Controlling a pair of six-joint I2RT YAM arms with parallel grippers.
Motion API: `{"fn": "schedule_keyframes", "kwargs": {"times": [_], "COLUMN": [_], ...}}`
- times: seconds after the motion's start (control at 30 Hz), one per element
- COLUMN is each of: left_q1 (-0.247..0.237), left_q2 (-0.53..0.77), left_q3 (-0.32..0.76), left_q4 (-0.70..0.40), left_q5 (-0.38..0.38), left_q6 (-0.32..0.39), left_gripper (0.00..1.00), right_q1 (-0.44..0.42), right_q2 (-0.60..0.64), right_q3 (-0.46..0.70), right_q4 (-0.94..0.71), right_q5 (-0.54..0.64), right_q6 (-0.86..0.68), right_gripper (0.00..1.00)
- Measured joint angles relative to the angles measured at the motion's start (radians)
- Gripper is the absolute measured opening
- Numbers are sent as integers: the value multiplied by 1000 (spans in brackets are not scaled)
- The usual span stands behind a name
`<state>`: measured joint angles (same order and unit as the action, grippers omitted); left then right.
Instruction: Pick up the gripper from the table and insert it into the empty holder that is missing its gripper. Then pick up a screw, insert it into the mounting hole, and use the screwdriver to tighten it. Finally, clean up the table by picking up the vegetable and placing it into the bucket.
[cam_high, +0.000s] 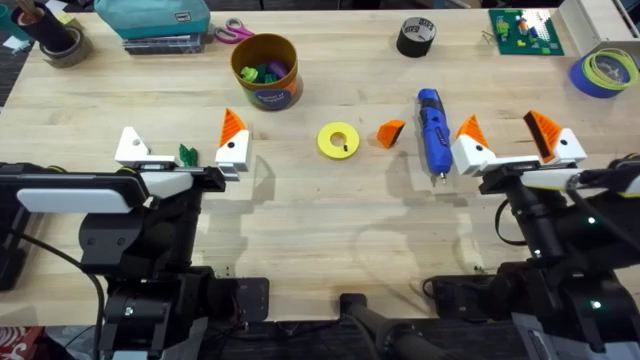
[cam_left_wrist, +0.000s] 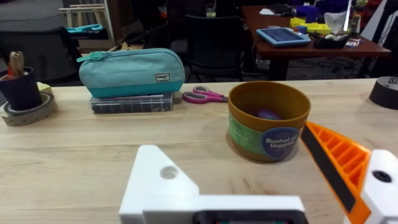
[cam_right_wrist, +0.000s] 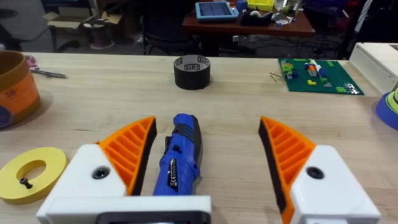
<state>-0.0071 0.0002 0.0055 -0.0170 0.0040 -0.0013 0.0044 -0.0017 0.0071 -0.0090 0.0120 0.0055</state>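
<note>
left gripper: fingers spread wide and holding nothing; it hangs low over the near-left part of the table.
holder: this is the left gripper's own outer finger, a bare white block with an open mounting hole, seen close in the left wrist view. its twin finger carries an orange pad, so the bare one is the empty seat the task means.
vegetable: a tiny green leafy piece lying between the left fingers, nearer the orange-padded one. it probably waits there for the clean-up step.
bucket: beyond the left gripper and a little toward the middle, upright, with coloured bits already inside; an easy reach for the drop.
right gripper: also spread open and empty, both fingers bearing orange pads.
screwdriver: lies flat just beside the right gripper's inner finger, bit pointing back toward the robot. in the right wrist view it sits between the fingers, hard by the inner one.
gripper: the loose orange wedge rests on the wood past the screwdriver, toward the centre, untouched.
yellow disc: next beyond the wedge; a small dark screw appears to lie in its hole.
stage: my judgement is that nothing is started; fetching the wedge comes first.
</note>
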Motion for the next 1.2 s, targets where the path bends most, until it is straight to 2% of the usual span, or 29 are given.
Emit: {"fn": "schedule_keyframes", "kwargs": {"times": [0.3,0.43,0.6,0.77,0.9,1.1,1.2], "left_q1": [0,0,0,0,0,0,0], "left_q2": [0,0,3,78,232,528,657], "left_q3": [0,1,85,319,545,861,982], "left_q4": [16,25,-99,-249,-397,-672,-785], "left_q5": [0,0,0,-2,-5,-7,-8], "left_q6": [0,0,0,-10,-15,-16,-18], "left_gripper": [985,985,985,985,985,985,985], "right_q1": [0,0,0,0,0,0,0], "right_q2": [0,1,2,22,123,395,557], "right_q3": [0,0,71,307,539,869,1016], "right_q4": [5,82,58,-79,-246,-571,-730], "right_q5": [2,2,2,2,-3,-7,-10], "right_q6": [2,2,2,2,2,2,0], "right_gripper": [997,997,996,996,996,997,996]}}
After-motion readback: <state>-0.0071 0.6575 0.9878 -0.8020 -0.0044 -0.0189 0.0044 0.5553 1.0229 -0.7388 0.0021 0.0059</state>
